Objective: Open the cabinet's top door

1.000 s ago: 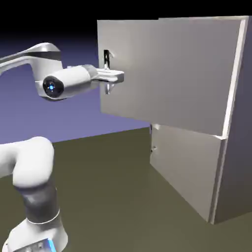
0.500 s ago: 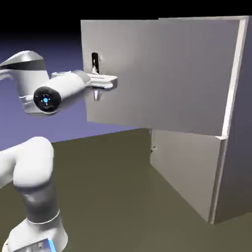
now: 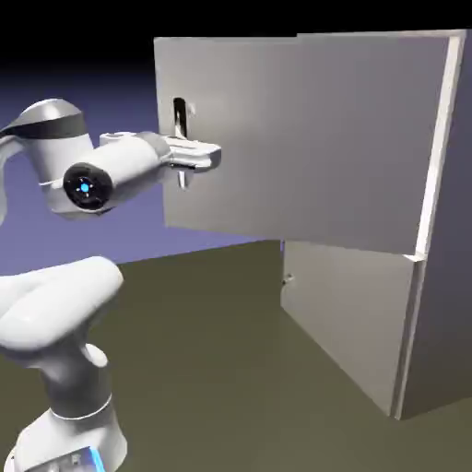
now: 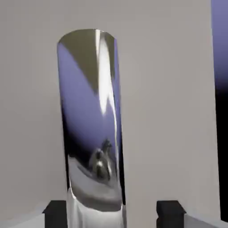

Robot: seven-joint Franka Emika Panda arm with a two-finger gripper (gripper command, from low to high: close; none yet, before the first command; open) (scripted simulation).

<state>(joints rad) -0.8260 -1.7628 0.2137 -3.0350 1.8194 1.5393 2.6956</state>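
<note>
Already the top door stands swung well out toward the frame's left, its handle in the upper left; the gripper sits at that handle, jaws wide open, not clamping it; the pull seems nearly finished; next probably retreat.

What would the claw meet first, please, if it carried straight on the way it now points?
Most likely the shiny vertical handle, which fills the hand view between the claw tips. Right behind it is the top door panel. How close the handle is remains unclear.
</note>
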